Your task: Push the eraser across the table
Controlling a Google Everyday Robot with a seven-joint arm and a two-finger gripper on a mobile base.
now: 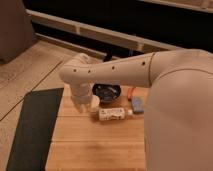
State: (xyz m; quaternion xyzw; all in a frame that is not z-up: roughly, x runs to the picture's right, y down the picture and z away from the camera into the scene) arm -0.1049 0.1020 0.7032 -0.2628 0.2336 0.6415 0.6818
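Note:
The eraser (136,104) is a small blue-grey block lying on the bamboo table (90,145) at its far right, partly hidden by my arm. My white arm (115,72) reaches in from the right across the table's far end. The gripper (93,105) hangs below the wrist near the far left of the table, beside the left end of a white labelled bottle (112,114) that lies on its side. The gripper is to the left of the eraser and apart from it, with the bottle between them.
A dark round bowl (106,92) sits behind the bottle. A slim orange item (129,93) lies just behind the eraser. A dark grey floor mat (32,125) lies left of the table. Pale railings and a wall run along the back.

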